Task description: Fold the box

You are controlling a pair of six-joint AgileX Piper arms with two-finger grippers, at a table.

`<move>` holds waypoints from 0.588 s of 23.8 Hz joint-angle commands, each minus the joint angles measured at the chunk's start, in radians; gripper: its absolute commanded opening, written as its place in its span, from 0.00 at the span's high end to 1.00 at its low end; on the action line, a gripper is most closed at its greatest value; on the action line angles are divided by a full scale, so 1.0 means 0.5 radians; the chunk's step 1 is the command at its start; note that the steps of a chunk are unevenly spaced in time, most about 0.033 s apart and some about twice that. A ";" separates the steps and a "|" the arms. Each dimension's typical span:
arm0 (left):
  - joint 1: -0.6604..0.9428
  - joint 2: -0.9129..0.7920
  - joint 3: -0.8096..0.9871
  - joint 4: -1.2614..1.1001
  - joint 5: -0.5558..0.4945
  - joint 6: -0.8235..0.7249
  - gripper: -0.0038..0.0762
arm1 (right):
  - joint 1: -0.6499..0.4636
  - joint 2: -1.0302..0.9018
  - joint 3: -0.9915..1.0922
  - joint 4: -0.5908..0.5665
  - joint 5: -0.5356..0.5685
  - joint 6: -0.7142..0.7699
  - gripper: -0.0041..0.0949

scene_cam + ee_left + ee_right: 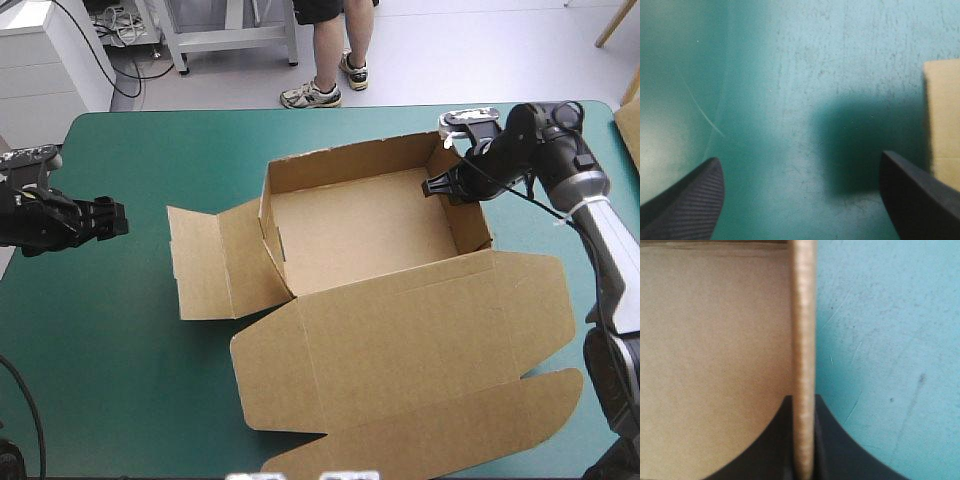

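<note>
The brown box point(370, 235) stands mid-table as an open tray with raised walls. Its lid point(420, 350) lies flat toward the near edge, and a side flap point(210, 260) lies flat to the left. My right gripper point(447, 185) is shut on the box's right wall near the far right corner. In the right wrist view the wall's edge point(804, 355) runs up between the black fingers point(832, 440), box floor on one side, teal-green cover on the other. My left gripper point(115, 218) hovers open over the cover, left of the flap. A corner of brown board point(942, 125) shows ahead of one of its fingers point(912, 195).
The teal-green table point(130, 370) is bare at the near left and along the far edge. Another piece of brown board point(630, 125) shows at the table's right edge.
</note>
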 commanded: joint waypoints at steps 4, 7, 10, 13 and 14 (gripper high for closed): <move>-0.003 0.029 -0.051 -0.117 -0.126 0.001 0.18 | -0.383 -0.357 -0.069 0.537 -0.042 -0.168 0.98; -0.003 0.063 -0.051 -0.270 -0.157 0.010 0.18 | -0.509 -0.438 -0.069 0.789 -0.042 -0.227 0.98; -0.003 0.082 -0.047 -0.594 -0.175 0.177 0.18 | -0.533 -0.456 -0.069 1.001 -0.042 -0.282 0.98; -0.003 0.082 -0.047 -0.891 -0.190 0.291 0.18 | -0.533 -0.453 -0.065 1.100 -0.042 -0.293 0.98; -0.003 0.082 -0.047 -0.943 -0.194 0.326 0.18 | -0.533 -0.453 -0.065 1.113 -0.042 -0.303 0.98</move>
